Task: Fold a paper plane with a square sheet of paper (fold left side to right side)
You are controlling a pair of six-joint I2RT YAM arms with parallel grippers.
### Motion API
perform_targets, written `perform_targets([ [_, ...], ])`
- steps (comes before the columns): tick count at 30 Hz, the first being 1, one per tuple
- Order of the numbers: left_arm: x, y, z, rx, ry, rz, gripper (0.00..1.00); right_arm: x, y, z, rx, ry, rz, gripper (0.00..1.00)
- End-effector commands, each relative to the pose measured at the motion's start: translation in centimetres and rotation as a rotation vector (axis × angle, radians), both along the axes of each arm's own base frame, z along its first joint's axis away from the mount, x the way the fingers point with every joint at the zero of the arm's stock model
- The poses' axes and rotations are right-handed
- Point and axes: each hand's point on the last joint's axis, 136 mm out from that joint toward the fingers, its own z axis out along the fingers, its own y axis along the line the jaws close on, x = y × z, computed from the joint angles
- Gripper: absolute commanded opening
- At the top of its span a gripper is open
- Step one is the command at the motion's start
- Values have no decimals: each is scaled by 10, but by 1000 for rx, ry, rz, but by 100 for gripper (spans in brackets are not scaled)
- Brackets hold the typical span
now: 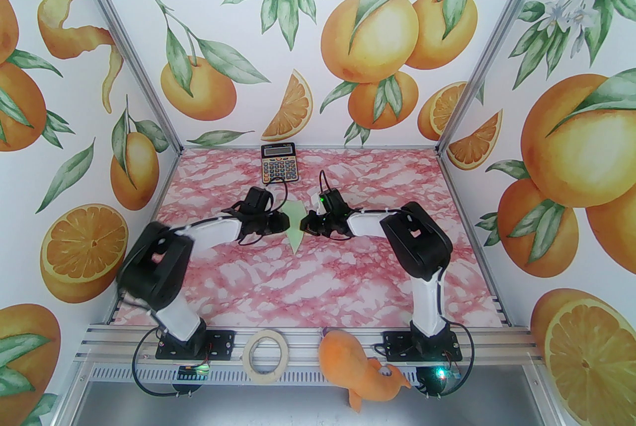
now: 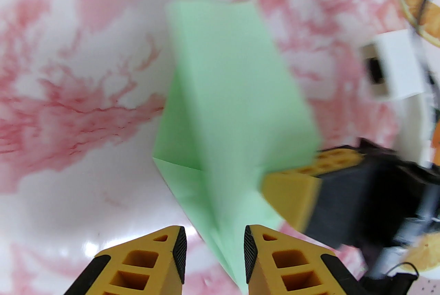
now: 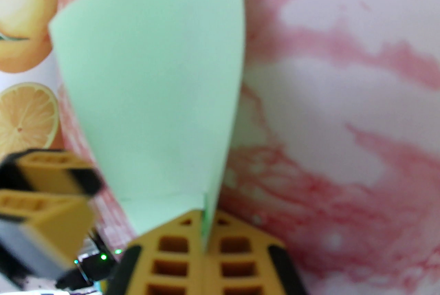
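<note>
Looking down from the top camera, both arms reach toward the middle of the pink marbled table (image 1: 298, 290) and the paper plane (image 1: 296, 228) sits right between their tips. It's pale green and already folded into a pointed shape, with the narrow tip aimed at the near edge.

The right gripper (image 1: 304, 225) is the one doing the work. In the right wrist view its yellow fingers (image 3: 178, 245) are pinched tight together, with a thin edge of the green paper (image 3: 154, 80) caught between them. From that pinch one big panel stands up and curves away.

The left gripper (image 1: 285, 223) comes in from the other side with its jaws apart. In the left wrist view (image 2: 215, 242) the plane's pointy end (image 2: 233, 97) runs down through the gap between the two fingertips. I honestly can't tell if either pad touches the paper. That view also shows a center crease and a smaller flap lying flat on the left, while the right-hand panel tilts up toward the right gripper (image 2: 292, 194) at its edge. It's a bit blurry over there.

Other stuff around:
- A black-and-orange calculator (image 1: 278, 163) lies at the far edge of the table, well apart from the paper.
- A roll of beige tape (image 1: 267, 354) sits on the rail between the arm bases.
- An orange plush toy (image 1: 362, 367) flops over the rail near the right base.
</note>
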Motion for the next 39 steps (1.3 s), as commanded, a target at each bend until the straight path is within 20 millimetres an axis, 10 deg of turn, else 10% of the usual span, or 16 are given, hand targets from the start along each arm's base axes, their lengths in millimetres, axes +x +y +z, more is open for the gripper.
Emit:
perform_targets([
  [1, -7, 0, 19, -28, -18, 13, 35, -1, -1, 8, -19, -41, 0, 0],
  [9, -19, -33, 0, -157, 28, -28, 25, -2, -1, 8, -22, -40, -5, 0],
  [26, -22, -21, -61, -35, 117, -11, 24, -8, 3, 13, -15, -41, 8, 0],
  [39, -28, -12, -78, 71, 179, -2, 16, -6, -5, 33, 16, -54, -8, 22],
])
